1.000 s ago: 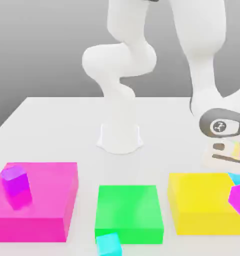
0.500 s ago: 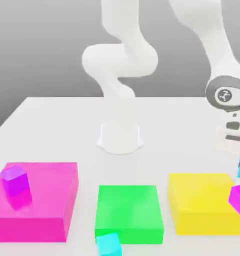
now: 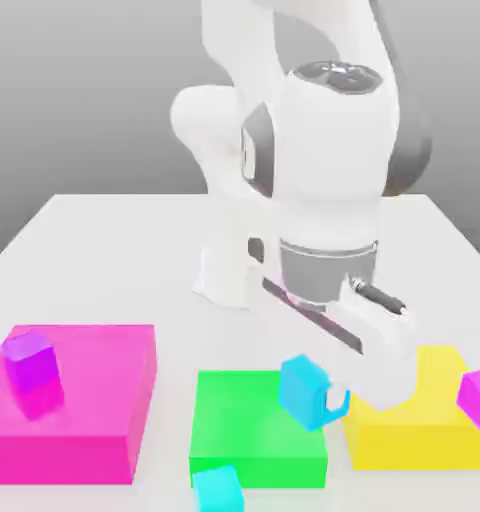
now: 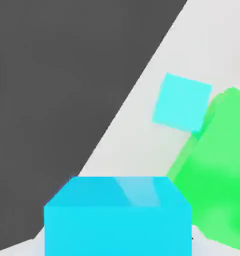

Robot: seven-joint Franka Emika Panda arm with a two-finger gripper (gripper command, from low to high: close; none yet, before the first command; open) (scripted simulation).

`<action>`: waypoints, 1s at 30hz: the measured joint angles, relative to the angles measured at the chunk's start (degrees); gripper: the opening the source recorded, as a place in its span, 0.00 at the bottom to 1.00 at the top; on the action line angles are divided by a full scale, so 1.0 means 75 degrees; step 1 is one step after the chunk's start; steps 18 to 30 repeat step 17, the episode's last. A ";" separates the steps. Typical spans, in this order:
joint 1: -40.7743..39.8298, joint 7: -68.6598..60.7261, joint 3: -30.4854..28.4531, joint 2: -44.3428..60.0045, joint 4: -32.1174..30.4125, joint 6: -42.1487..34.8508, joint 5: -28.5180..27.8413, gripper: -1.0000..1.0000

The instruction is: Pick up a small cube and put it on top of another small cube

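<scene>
Tabletop [image 3: 114,260] below, the tool [image 3: 329,395] grips one cyan cube [image 3: 304,392]; ease it toward seven o'clock, centring above its twin [image 3: 218,490] before lowering.

Green block crowds the free cube

The loose cyan cube [image 3: 218,490] has the green block [image 3: 257,425] right beside it (a snug neighbour); its other sides have bare table [image 4: 137,142] around them. Between the green block and the magenta block [image 3: 69,400], a table gap is open.
</scene>
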 joint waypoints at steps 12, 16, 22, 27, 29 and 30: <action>-0.2466 -0.0778 -0.1868 -0.0577 -0.0835 -0.0232 0.0381 0.00; -0.2540 -0.0626 -0.1874 -0.0118 -0.0973 0.0338 0.0174 1.00; -0.2542 -0.0626 -0.1874 -0.0118 -0.0973 0.0338 0.0174 1.00; -0.2542 -0.0626 -0.1874 -0.0118 -0.0973 0.0338 0.0174 1.00; -0.2542 -0.0626 -0.1874 -0.0118 -0.0973 0.0338 0.0174 1.00; -0.2542 -0.0626 -0.1874 -0.0118 -0.0973 0.0338 0.0174 1.00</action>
